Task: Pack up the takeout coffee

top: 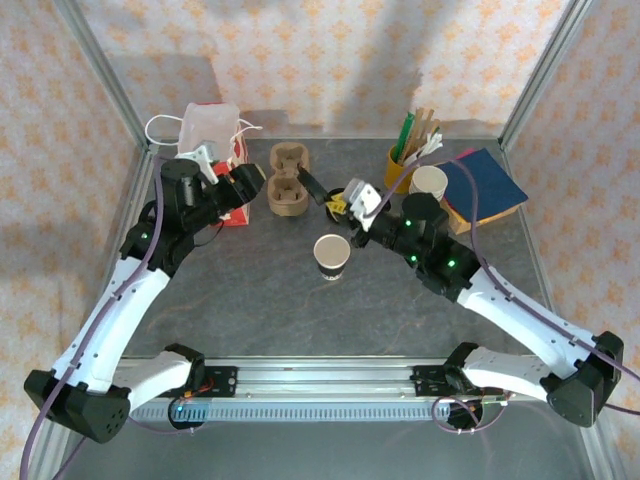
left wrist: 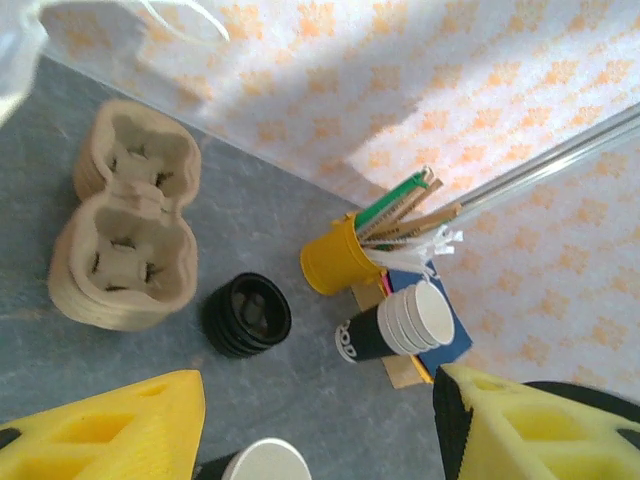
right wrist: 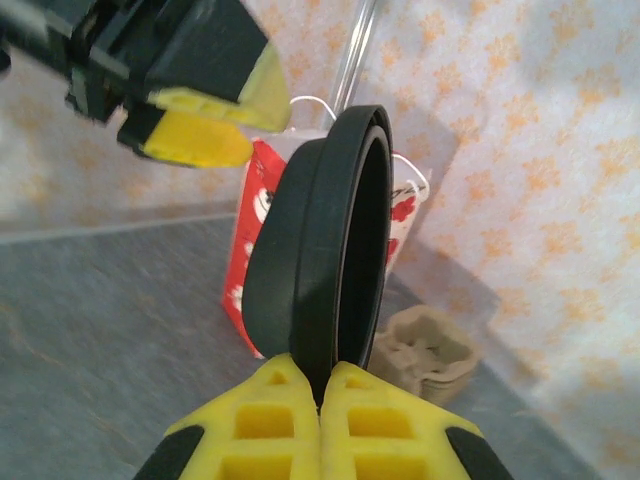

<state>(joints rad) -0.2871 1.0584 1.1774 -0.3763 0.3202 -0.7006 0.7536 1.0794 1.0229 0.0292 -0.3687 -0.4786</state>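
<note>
My right gripper (right wrist: pixel 322 395): pinched tight on a black lid (right wrist: pixel 330 240), held on edge. My left gripper (left wrist: pixel 320 430): wide, beside the cup carrier (left wrist: pixel 125 245). Paper cup (top: pixel 331 255): open-topped, mid-table.

In the left wrist view the bottom edge cuts off the coffee cup (left wrist: pixel 265 462), so just its white rim shows, and it also cuts the two yellow fingers (left wrist: pixel 110 430) of the left gripper (left wrist: pixel 318 400). In the right wrist view the black lid (right wrist: pixel 300 240) stands in front of the red and white bag (right wrist: pixel 240 240) and hides its middle, and the marks on the bag are too blurry to read, maybe flowers. The left gripper is fuzzy there and cut off by the top edge.
</note>
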